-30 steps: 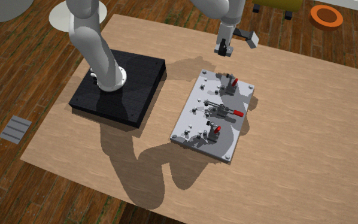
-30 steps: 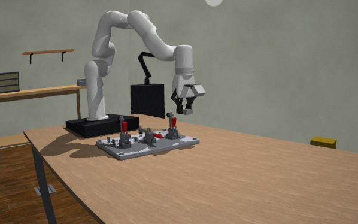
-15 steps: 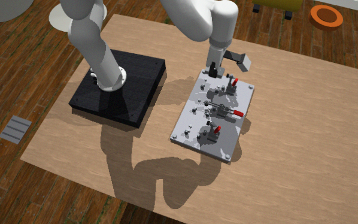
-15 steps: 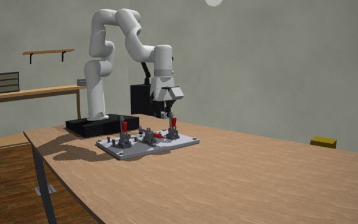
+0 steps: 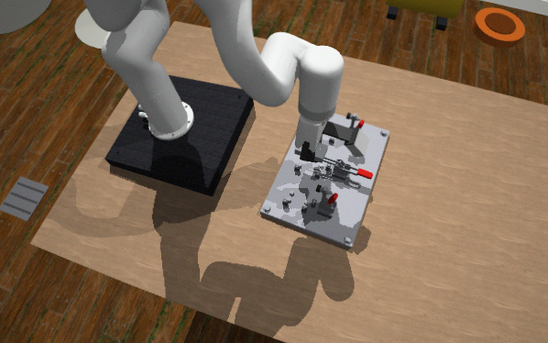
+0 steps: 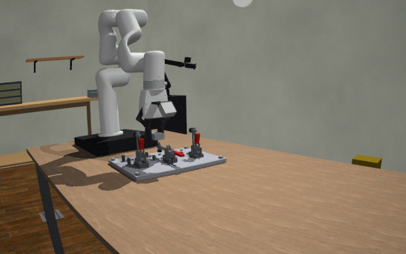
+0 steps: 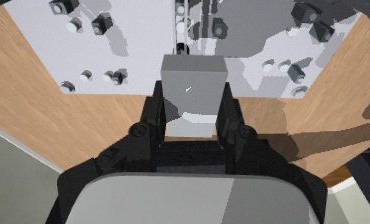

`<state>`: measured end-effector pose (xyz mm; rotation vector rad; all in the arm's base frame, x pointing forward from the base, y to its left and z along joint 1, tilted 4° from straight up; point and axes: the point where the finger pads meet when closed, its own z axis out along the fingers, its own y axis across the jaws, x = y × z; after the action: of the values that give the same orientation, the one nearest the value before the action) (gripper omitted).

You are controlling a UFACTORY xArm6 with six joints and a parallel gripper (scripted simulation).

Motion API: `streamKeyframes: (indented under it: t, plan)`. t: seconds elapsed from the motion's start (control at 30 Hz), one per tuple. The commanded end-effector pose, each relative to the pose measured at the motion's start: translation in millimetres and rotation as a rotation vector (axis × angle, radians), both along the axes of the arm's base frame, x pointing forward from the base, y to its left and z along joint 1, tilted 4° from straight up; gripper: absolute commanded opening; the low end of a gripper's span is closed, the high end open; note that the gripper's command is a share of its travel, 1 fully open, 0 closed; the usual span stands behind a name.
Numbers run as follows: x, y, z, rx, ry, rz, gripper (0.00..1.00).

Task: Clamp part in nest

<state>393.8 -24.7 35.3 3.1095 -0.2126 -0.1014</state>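
Part [image 5: 322,151] [image 6: 158,136] [image 7: 193,100] pinched in gripper [image 5: 309,151] [image 6: 155,133] [image 7: 191,94], held above fixture [image 5: 286,183] [image 6: 215,160] [image 7: 141,75]'s near edge. Carrying step in hand. Middle clamp [image 5: 342,170] [image 6: 170,154] lies down; if its nest is meant, opening needed before lowering.

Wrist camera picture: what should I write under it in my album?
The gripper holds a gray block between its black fingers, with the pale fixture plate beyond.

1 fixture plate [image 5: 286,193] [image 6: 188,167] [image 7: 146,85] on wooden table [image 5: 465,206] [image 6: 266,190] [image 7: 31,95].
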Motion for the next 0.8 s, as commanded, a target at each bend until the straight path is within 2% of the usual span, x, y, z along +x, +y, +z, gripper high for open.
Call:
streamKeyframes:
  t: [0.0, 0.27, 0.77]
  plan:
    - [-3, -39, 1, 0.005, -0.005, 0.001, 0.0]
    - [-8, -82, 1, 0.005, -0.005, 0.001, 0.0]
    - [-10, -94, 1, 0.005, -0.005, 0.001, 0.0]
